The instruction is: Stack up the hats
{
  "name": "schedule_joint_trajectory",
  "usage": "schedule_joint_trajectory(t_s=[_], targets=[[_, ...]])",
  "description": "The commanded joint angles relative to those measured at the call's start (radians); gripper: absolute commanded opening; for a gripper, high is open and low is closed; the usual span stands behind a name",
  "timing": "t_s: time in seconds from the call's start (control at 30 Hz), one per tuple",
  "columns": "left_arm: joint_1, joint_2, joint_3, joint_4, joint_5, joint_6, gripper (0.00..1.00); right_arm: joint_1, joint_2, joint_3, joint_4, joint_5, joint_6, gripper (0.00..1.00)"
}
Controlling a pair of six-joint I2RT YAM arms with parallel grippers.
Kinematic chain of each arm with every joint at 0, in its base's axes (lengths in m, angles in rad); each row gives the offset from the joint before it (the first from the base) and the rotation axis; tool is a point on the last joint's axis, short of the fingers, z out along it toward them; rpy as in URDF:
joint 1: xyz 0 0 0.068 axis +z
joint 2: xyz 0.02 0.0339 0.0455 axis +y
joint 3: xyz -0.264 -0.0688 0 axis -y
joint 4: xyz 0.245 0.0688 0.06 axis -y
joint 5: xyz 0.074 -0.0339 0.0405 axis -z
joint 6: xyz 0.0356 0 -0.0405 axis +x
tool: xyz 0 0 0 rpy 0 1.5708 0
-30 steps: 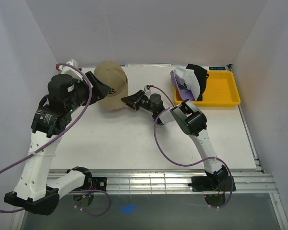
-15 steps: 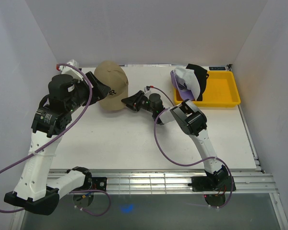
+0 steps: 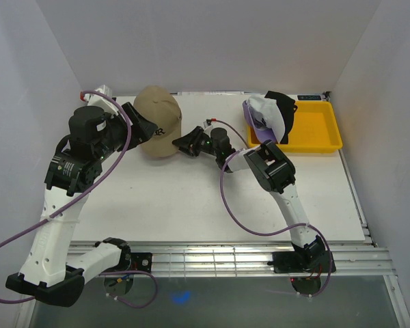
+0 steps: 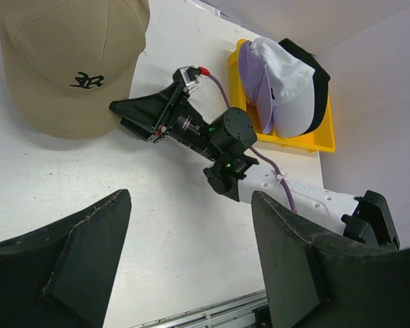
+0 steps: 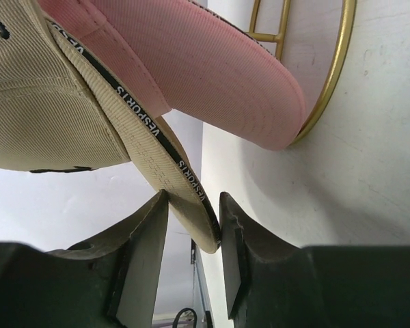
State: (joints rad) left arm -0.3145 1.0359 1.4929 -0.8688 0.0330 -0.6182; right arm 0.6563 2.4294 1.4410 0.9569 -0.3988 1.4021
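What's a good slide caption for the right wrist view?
Right gripper straddles the brim of a tan fabric baseball cap, beside a pink fabric cap and a thin gold metal hoop.

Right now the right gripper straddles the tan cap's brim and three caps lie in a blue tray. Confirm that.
Wrong colour: the tray is yellow, not blue; the top view shows it. The right gripper does straddle the brim of the tan cap, and three caps lie in that tray.
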Motion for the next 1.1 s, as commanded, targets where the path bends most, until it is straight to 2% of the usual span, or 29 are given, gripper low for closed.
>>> schedule_joint_trajectory(t_s=[0.0, 0.6, 1.07], targets=[[-0.005, -0.020, -0.008, -0.004, -0.013, 0.006, 0.82, -0.001, -0.012, 0.030, -0.150, -0.023, -0.081, 0.40], [-0.005, -0.017, -0.013, -0.002, -0.010, 0.005, 0.82, -0.014, -0.038, 0.085, -0.316, -0.012, -0.209, 0.40], [-0.005, -0.022, -0.016, -0.004, -0.007, 0.000, 0.82, -0.018, -0.055, 0.136, -0.435, -0.011, -0.304, 0.45]])
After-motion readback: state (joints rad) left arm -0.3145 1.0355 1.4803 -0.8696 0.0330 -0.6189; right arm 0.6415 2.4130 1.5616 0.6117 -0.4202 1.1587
